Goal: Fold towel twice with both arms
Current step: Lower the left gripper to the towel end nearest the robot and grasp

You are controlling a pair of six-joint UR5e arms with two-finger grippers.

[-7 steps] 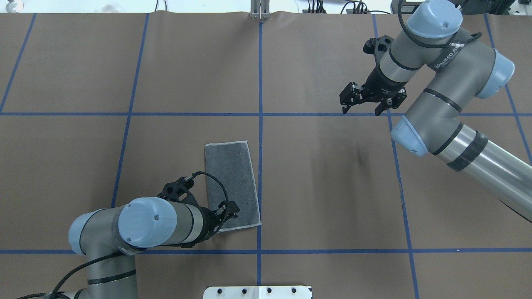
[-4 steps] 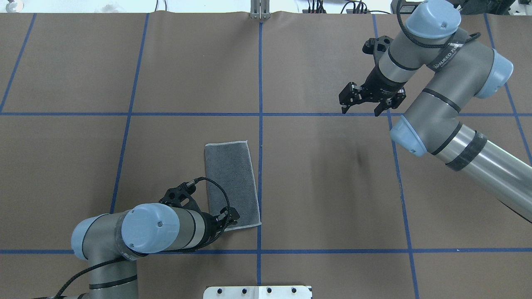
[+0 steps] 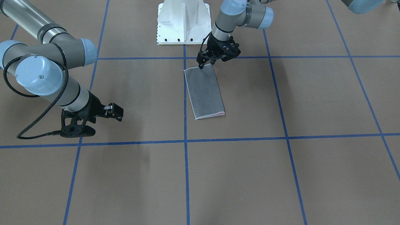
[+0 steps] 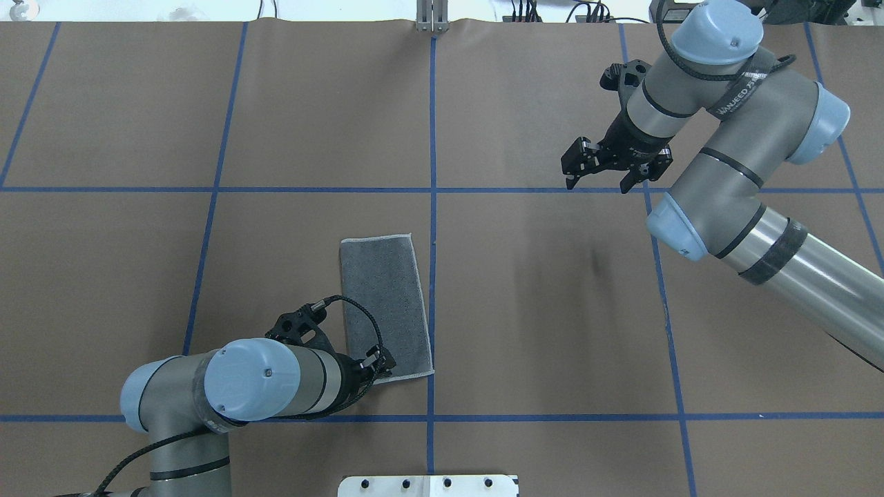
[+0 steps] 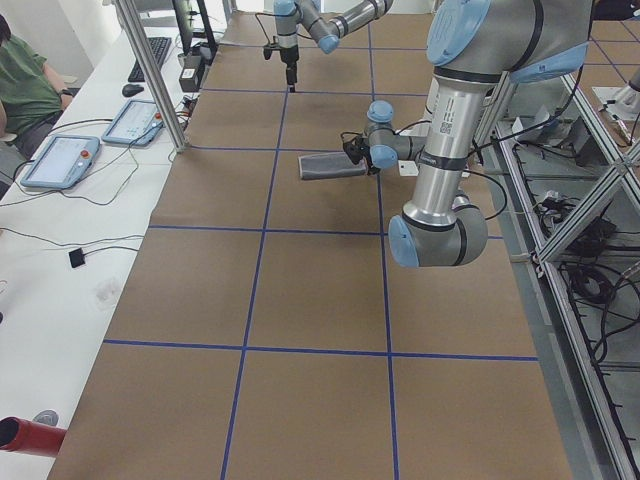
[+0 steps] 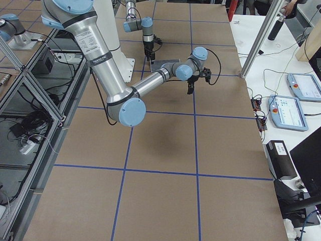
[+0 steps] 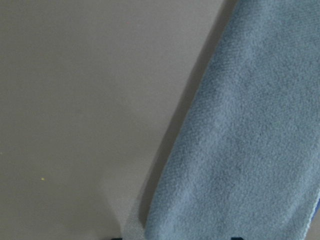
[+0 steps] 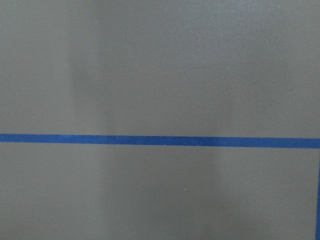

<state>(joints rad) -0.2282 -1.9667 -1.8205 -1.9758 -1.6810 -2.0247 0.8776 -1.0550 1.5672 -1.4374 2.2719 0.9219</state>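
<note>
The towel [image 4: 385, 304] lies folded into a narrow strip, grey face up, left of the centre tape line. A pink edge peeks out at its far end in the front view [image 3: 204, 92]. My left gripper [image 4: 378, 364] is low over the towel's near left corner, its jaws apart and astride that corner. The left wrist view shows the towel [image 7: 250, 140] running away from the gripper, with only two dark fingertip edges at the frame's bottom. My right gripper [image 4: 597, 183] is open and empty, above bare table at the far right, well away from the towel; it also shows in the front view [image 3: 118, 112].
The white bolted pedestal [image 4: 428, 485] stands at the table's near edge, just behind the towel. A metal post [image 4: 431, 17] stands at the far edge. Blue tape lines [image 8: 160, 141] grid the brown table cover. Desks with tablets [image 6: 303, 88] lie past the far edge.
My left arm has swung a little to the right and its gripper has drawn back and settled at the towel's near left corner. My right arm has drifted slightly. The towel has not moved.
</note>
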